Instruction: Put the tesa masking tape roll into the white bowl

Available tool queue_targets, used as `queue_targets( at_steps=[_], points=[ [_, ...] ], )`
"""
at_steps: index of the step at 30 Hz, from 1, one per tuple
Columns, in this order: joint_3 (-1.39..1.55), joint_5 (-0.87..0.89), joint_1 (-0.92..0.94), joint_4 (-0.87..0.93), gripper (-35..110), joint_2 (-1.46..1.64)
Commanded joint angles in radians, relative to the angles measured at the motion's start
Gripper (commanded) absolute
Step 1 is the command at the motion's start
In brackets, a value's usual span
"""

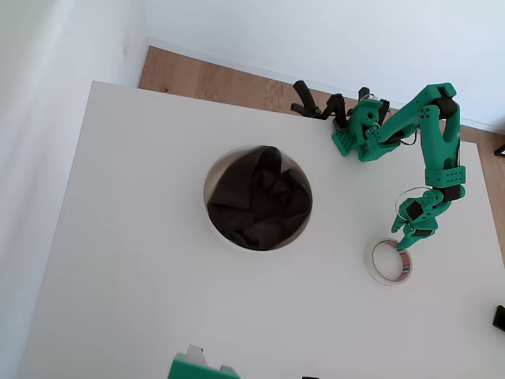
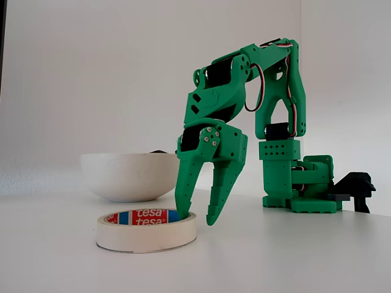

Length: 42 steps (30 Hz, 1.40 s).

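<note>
The tesa masking tape roll (image 1: 369, 263) (image 2: 146, 231) lies flat on the white table, right of the white bowl (image 1: 207, 196) (image 2: 128, 177) in the overhead view. Dark cloth (image 1: 258, 197) fills the bowl. My green gripper (image 1: 407, 239) (image 2: 197, 217) points down at the roll's far rim. It is open: one finger (image 2: 182, 204) reaches into the roll's hole and the other (image 2: 219, 201) hangs outside the ring, so the tape wall sits between them. The fingers do not press on it.
The arm's base (image 1: 363, 134) (image 2: 293, 183) is fixed at the table's far edge beside black clamps (image 1: 316, 104). Another green part (image 1: 201, 367) pokes in at the near edge. Wooden floor (image 1: 197, 79) shows beyond the table.
</note>
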<state>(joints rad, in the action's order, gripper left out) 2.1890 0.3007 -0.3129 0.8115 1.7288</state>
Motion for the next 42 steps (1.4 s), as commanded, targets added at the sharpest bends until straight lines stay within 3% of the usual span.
queue_targets(
  at_steps=[1,3,21,34,42],
  points=[
    [-0.071,0.011,-0.012,0.014,1,0.02],
    [-0.077,0.011,-0.012,0.017,-8,0.015],
    [-0.089,-0.018,0.012,0.009,-8,0.026],
    [-0.29,-0.064,0.112,0.276,-8,0.284],
    [-0.541,-0.1,0.345,0.463,-8,0.448]
  ],
)
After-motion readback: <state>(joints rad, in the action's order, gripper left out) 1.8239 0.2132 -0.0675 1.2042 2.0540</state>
